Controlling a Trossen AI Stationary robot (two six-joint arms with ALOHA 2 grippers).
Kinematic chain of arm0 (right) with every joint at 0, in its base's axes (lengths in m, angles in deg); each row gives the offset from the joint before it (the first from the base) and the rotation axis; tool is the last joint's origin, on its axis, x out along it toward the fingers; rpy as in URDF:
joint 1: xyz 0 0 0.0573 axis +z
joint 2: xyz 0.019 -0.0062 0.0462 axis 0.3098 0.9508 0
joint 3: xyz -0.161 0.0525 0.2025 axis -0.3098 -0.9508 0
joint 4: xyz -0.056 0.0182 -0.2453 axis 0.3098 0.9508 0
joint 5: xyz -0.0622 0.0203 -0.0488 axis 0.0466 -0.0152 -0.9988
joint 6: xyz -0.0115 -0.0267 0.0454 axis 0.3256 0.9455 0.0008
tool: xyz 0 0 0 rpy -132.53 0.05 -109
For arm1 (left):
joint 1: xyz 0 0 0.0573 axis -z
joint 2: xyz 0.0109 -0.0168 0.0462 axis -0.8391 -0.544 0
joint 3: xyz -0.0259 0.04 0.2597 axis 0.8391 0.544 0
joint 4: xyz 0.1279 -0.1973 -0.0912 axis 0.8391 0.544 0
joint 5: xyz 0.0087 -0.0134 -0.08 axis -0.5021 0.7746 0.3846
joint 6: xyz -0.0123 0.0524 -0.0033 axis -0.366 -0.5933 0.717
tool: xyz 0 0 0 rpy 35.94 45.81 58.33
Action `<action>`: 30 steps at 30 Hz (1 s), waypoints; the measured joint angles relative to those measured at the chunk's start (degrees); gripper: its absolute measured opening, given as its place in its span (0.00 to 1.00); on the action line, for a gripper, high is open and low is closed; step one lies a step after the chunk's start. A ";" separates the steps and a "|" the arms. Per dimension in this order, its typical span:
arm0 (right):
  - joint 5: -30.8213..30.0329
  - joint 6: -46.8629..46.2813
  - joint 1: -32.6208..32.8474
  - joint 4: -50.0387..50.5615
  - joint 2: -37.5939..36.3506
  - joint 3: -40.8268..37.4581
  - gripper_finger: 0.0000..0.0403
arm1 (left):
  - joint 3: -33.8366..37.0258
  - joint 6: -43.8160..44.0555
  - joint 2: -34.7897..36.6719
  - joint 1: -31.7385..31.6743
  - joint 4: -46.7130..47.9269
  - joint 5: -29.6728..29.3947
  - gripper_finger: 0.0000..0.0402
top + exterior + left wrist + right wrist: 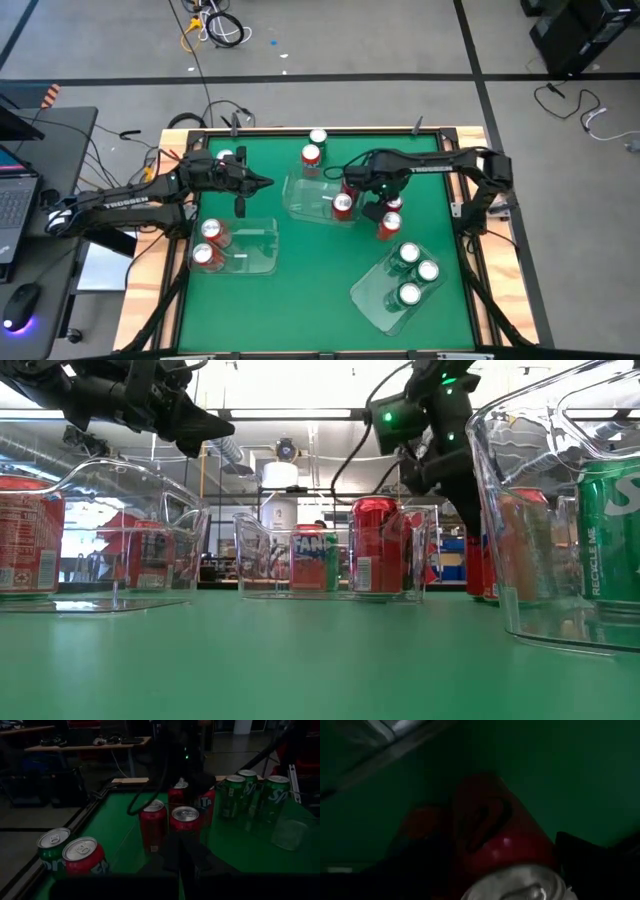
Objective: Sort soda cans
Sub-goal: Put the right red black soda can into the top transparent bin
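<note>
Red soda cans stand upright around the table's middle. Two are inside the clear middle bin (pixel 305 197), and two (pixel 388 225) (pixel 394 203) stand just right of it. My right gripper (pixel 374 198) points down, open, over a red can (pixel 490 835), with a finger (pixel 582 857) beside the can's silver top (pixel 520 890). My left gripper (pixel 258 182) hangs shut above the table's left half, holding nothing; its fingers (pixel 187 855) point toward the cans. Two more cans (pixel 318 137) (pixel 311 155) stand near the far edge.
The clear bin at the near left (pixel 250 248) holds two red cans (pixel 208 244). The clear bin at the near right (pixel 385 290) holds three green cans (pixel 415 270). A wooden rim (pixel 300 130) frames the green table. Bare green surface lies between the bins toward the near edge.
</note>
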 joint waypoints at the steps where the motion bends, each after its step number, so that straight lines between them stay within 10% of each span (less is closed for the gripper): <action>1: 0.01 0.17 0.00 0.17 0.45 -0.01 0.87 | 0.00 0.04 0.00 0.00 0.00 0.00 0.00; 5: 0.03 1.81 0.09 0.92 0.35 0.01 0.70 | -0.01 0.13 0.00 0.00 -0.24 0.00 0.00; 30: -7.87 5.87 3.38 4.96 -2.06 33.84 0.70 | -0.01 0.42 -0.15 0.00 -0.20 -0.48 0.00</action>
